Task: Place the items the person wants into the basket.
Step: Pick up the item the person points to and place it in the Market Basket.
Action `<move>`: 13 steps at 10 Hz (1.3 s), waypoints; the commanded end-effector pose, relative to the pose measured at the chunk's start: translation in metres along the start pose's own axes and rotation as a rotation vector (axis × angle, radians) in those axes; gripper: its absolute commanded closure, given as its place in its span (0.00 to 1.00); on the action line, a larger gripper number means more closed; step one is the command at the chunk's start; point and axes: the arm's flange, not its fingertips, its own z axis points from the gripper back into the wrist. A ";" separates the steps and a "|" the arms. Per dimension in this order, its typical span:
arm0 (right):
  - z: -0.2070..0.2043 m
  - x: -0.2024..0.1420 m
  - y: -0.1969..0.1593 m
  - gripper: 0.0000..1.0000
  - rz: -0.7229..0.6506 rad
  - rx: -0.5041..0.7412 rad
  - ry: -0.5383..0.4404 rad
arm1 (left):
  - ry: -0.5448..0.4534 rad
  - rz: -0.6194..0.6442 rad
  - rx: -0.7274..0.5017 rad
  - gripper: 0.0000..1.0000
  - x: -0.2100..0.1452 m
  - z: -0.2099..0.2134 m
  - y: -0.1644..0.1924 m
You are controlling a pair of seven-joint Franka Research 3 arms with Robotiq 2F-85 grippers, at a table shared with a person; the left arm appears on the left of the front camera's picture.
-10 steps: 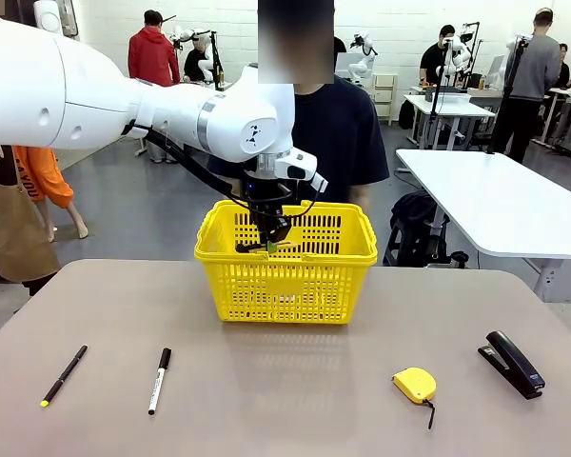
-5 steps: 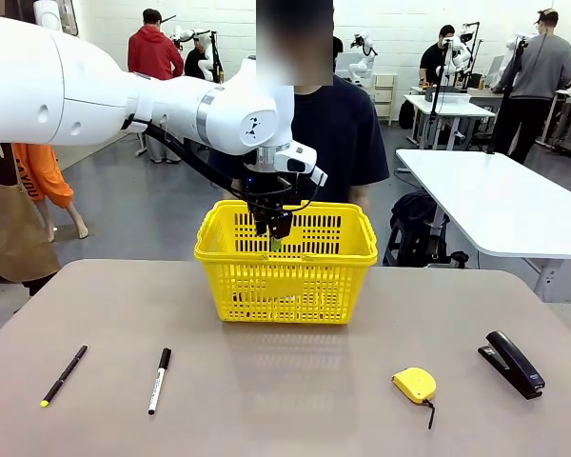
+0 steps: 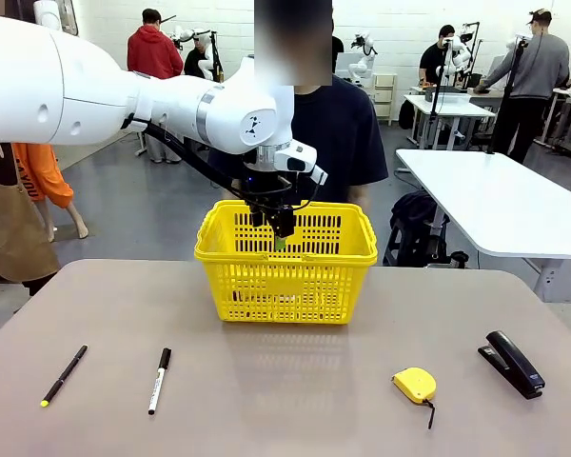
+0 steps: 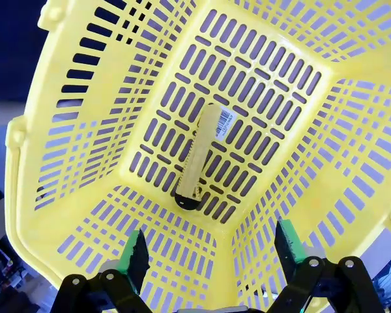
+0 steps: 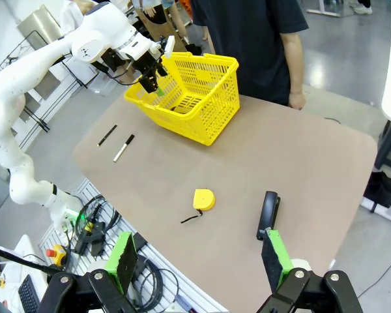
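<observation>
One basket [image 3: 287, 258], one utility knife [image 4: 199, 154], one tape measure [image 3: 415, 384], one stapler [image 3: 512, 363], one pen [image 3: 64, 375], one marker [image 3: 160, 379].

Bright, even overhead light on all my feeds, nothing dim. Front view is sharp. The white left arm [image 3: 38, 86] nearly blows out at the left, and the basket [image 3: 285, 286] drops only a soft, pale shadow on the table [image 3: 285, 409] on its near side. Left wrist view: basket yellow washed out, slots crisp, walls bowed hard by the wide lens, dark blue murk in the upper left corner. Right wrist view: table edges curve, and the glossy floor [image 5: 352, 65] throws white glare at far right.
</observation>
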 end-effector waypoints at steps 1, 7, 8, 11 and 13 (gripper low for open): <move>-0.002 0.000 -0.001 0.00 0.010 0.013 -0.013 | -0.002 0.029 0.013 0.00 -0.016 0.021 -0.001; -0.002 0.000 -0.001 0.00 0.010 0.013 -0.013 | -0.246 0.183 0.091 0.00 -0.263 0.096 -0.051; -0.002 0.000 -0.001 0.00 0.010 0.013 -0.013 | -0.266 0.222 0.102 0.00 -0.282 0.092 -0.053; -0.002 0.000 -0.001 0.00 0.010 0.013 -0.013 | -0.238 0.295 0.144 0.00 -0.299 0.083 -0.049; -0.002 0.000 -0.001 0.00 0.010 0.013 -0.013 | -0.246 0.270 0.101 0.00 -0.305 0.088 -0.051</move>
